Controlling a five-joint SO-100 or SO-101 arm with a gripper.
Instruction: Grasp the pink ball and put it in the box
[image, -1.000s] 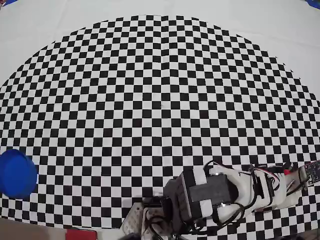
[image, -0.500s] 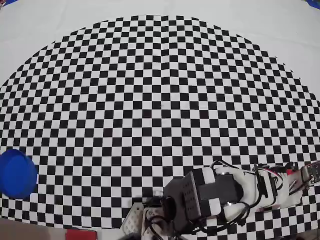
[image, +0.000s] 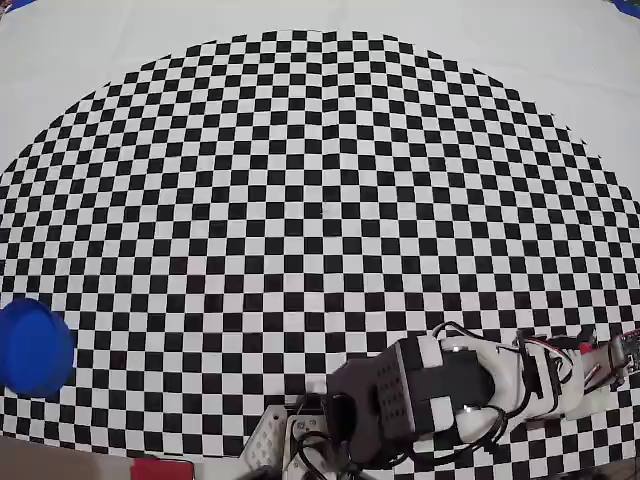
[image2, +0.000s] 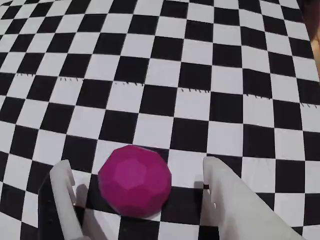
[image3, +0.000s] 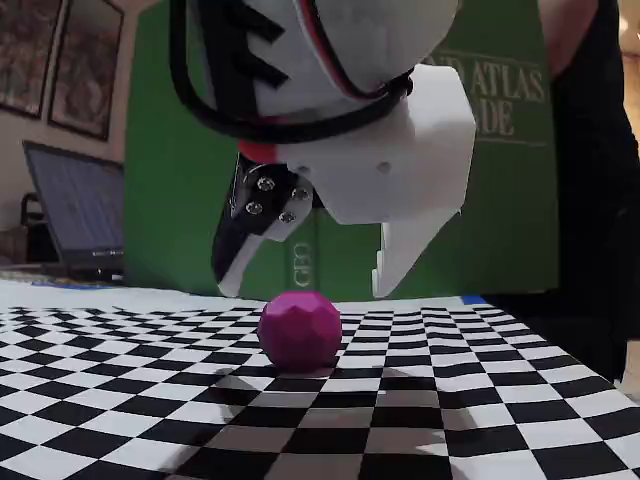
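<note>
I have the gripper (image3: 305, 290) spread wide and poised over the ball (image3: 299, 330), grasping nothing. In the fixed view its fingertips hang just above the ball, one to each side, not touching it. The wrist view agrees: the ball (image2: 134, 180) sits on the checkered tabletop (image2: 165, 65) between the two white fingers (image2: 65, 195), with a gap on either side, wider on the right.

So I judge the task barely begun. The approach looks lined up, but the ball is not yet grasped, lifted or carried. What is left, by my reckoning, is lowering a little more, clenching on the ball, raising it, and moving it across to the box (image: 33, 347).

The box stands at the far left edge of the overhead view, well apart from the arm (image: 440, 395), which sits at the bottom right there. The ball itself is hidden under the arm in that view.
</note>
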